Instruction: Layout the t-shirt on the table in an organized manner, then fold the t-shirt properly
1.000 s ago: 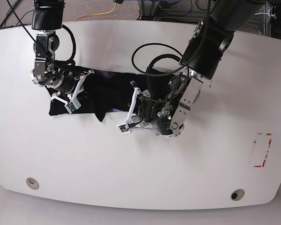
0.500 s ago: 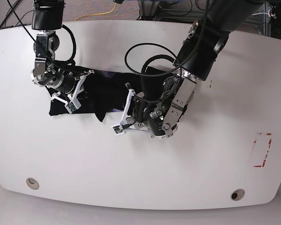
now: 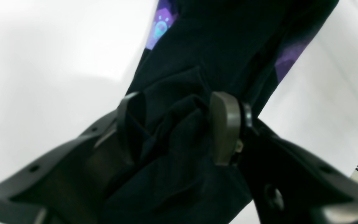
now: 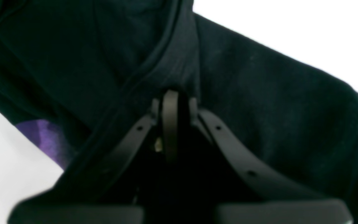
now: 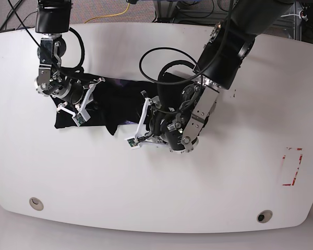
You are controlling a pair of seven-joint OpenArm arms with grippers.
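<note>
- T-shirt (image 5: 117,101): black, bunched into a rough strip on the upper-middle of the table (image 5: 94,177), lying between the two arms; purple print shows at its near edge.
- Near zone, base view: bare white surface from the garment down to the front edge. Two round grommet holes, one front-left (image 5: 36,203), one front-right (image 5: 264,215). Red tape marks (image 5: 293,166) far right, well apart from the fabric.
- Left gripper (image 3: 179,124): the wrist view shows the fingers (image 3: 225,127) spread, with a thick wad of black fabric sitting between them. Pads not pressed together; whether the cloth is pinched or merely lying in the gap cannot be told.
- Left arm, base view: reaches down from the top right, wrist bent low over the right end of the garment, white camera bracket (image 5: 138,130) jutting toward the near side. A black cable loop (image 5: 161,60) arcs above the wrist and crosses over the cloth.
- Right gripper (image 4: 170,102): jaws closed tight against a seam fold of the shirt; cloth fills the view around the tips, purple patch at lower left.
- Right arm, base view: comes down from the top left, wrist low over the left end of the garment.
- Far zone: curved back edge of the table; yellow cable (image 5: 115,14) and floor clutter beyond it. Open surface to left and right of the arms.
</note>
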